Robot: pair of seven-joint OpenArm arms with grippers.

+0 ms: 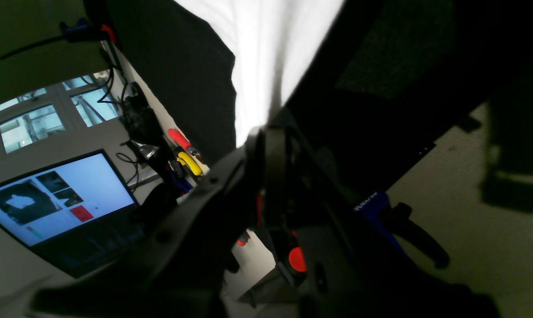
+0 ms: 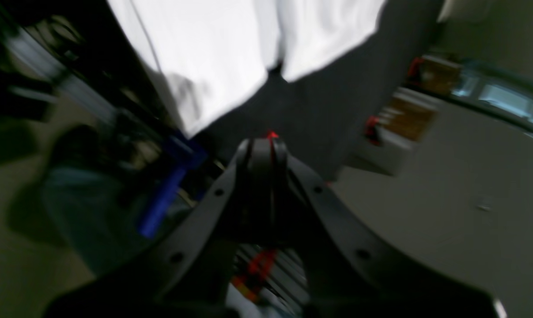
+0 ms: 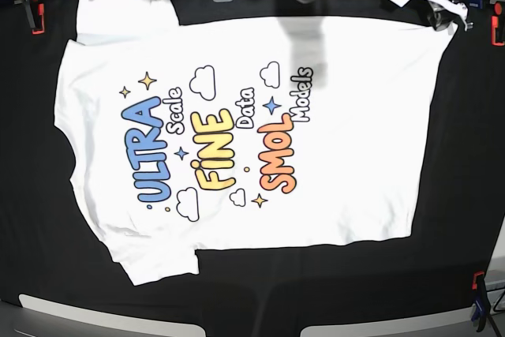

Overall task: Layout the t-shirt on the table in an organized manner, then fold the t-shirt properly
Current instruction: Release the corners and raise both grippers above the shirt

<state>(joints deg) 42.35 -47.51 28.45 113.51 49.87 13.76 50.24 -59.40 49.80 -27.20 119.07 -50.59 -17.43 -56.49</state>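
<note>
Up close, pinching a corner of the t-shirt [image 3: 355,155] with left fingers [image 1: 266,134]; opening right fingers [image 2: 265,145] narrow near its sleeve. Leaves bare surface [image 3: 469,147] beyond its hem.

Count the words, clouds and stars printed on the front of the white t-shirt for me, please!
Words: 6
Clouds: 4
Stars: 5
Total: 15

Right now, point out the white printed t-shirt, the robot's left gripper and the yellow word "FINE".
White cotton t-shirt with cartoon print [image 3: 363,140]: base view, plain fabric beside the print.
Black left gripper [image 1: 266,134]: left wrist view, between its fingertips.
Yellow outlined word "FINE" [image 3: 224,150]: base view, on its letters.
</note>
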